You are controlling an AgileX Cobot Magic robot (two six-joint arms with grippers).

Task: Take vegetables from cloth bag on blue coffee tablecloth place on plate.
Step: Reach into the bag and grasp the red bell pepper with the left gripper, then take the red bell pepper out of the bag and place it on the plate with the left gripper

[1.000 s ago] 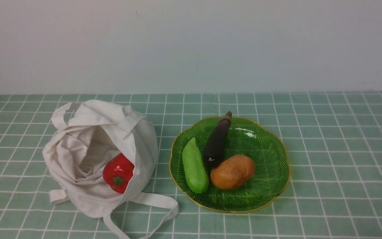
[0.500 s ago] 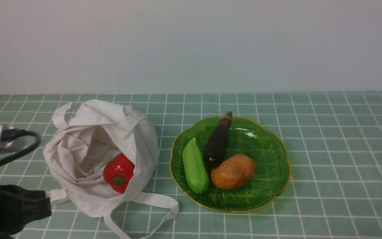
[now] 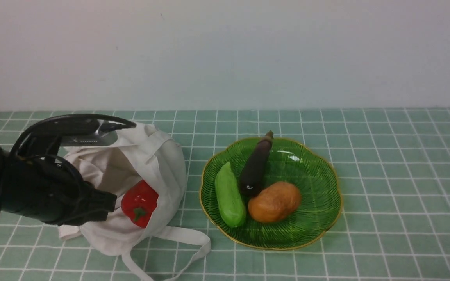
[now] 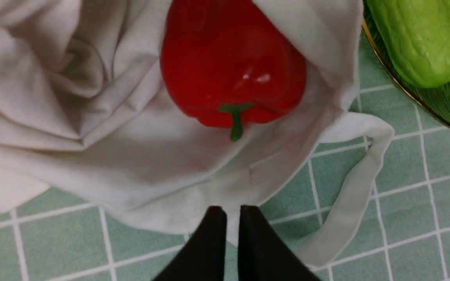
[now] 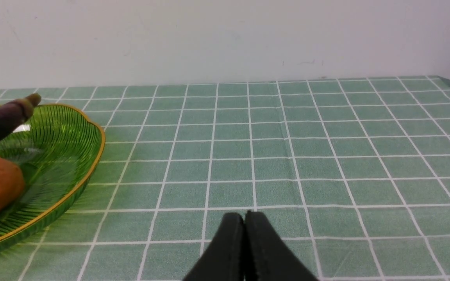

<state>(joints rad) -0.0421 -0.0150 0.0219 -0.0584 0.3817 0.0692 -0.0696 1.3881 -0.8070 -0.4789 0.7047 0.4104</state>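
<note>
The red bell pepper (image 3: 140,203) lies in the open mouth of the off-white cloth bag (image 3: 158,164) on the tablecloth (image 3: 397,175). My left gripper (image 3: 108,203) hovers over the bag just left of the pepper. In the left wrist view its shut, empty fingertips (image 4: 231,212) are over the bag's edge (image 4: 53,97), short of the pepper (image 4: 233,62). The green plate (image 3: 307,164) holds the cucumber (image 3: 229,195), eggplant (image 3: 255,166) and potato (image 3: 274,201). My right gripper (image 5: 244,216) is shut and empty over bare cloth, right of the plate (image 5: 53,128).
The bag's strap (image 3: 186,236) loops over the cloth between bag and plate. A pale wall runs along the table's far edge. The left arm's cable arches over the bag's far left side.
My left arm has come in from the left edge and now reaches over the bag, close to the pepper. The bag, pepper and plate have not moved.
</note>
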